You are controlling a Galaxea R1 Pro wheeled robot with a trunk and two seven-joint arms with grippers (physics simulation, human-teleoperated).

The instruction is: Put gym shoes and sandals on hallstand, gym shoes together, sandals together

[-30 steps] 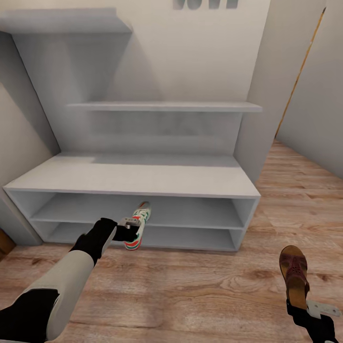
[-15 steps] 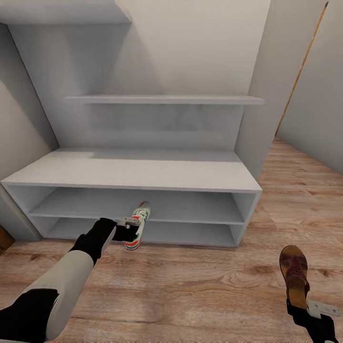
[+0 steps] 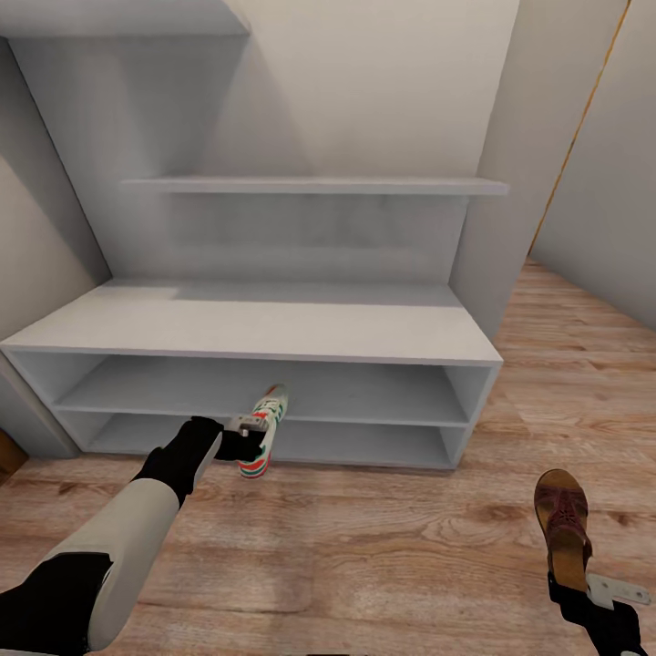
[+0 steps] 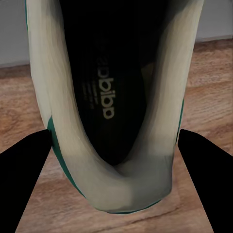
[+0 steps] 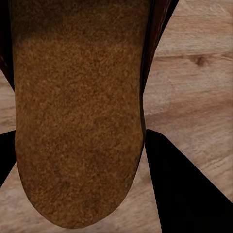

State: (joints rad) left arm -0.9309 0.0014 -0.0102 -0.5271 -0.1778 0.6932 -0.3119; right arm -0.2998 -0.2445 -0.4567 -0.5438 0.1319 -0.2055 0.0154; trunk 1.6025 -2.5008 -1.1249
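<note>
Head view: left gripper (image 3: pixel 244 437) clamps one gym shoe (image 3: pixel 262 430) by the heel, at 12 o'clock facing the hallstand (image 3: pixel 273 330). Right gripper (image 3: pixel 583 583) clamps one sandal (image 3: pixel 563 527) at its heel. Risk: a heel-only grip may let the toe strike a shelf edge, dropping the shoe.

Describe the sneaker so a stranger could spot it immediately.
Find the pale hallstand against the wall. Just before its open lower shelves, the left pincer holds the sneaker off the floor. It's white with green and orange trim, unlike the brown sandal.

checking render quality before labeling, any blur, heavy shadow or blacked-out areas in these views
Head view: sharp, with soft shadows under the rack shelves. Left wrist view: sneaker slightly soft up close, its inside very dark. Right wrist view: sandal sole grainy, fingers plain black shapes.
</note>
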